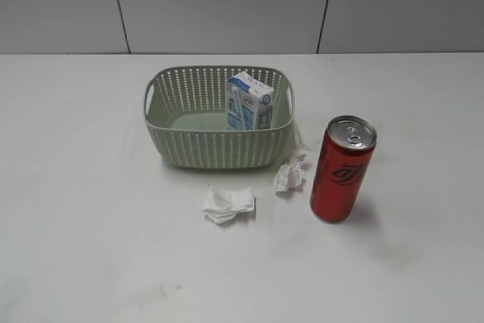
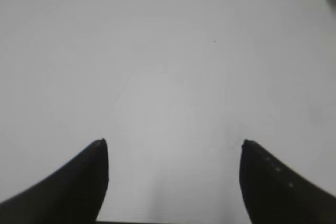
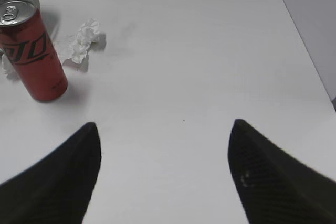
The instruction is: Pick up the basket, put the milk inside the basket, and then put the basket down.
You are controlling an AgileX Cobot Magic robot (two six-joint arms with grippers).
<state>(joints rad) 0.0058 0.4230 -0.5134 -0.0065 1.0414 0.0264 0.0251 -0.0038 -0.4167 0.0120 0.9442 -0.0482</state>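
I see the basket [image 1: 218, 145] sitting on the worktop [image 1: 91, 247] with the milk [image 1: 249, 101] upright inside, at its right end. Can [image 1: 342, 169] stands right of the basket, two tissue wads [image 1: 228, 203] in front. Left tool [image 2: 172, 142] spread wide, empty, over bare worktop. Right tool [image 3: 164, 123] also wide, empty, near the can.
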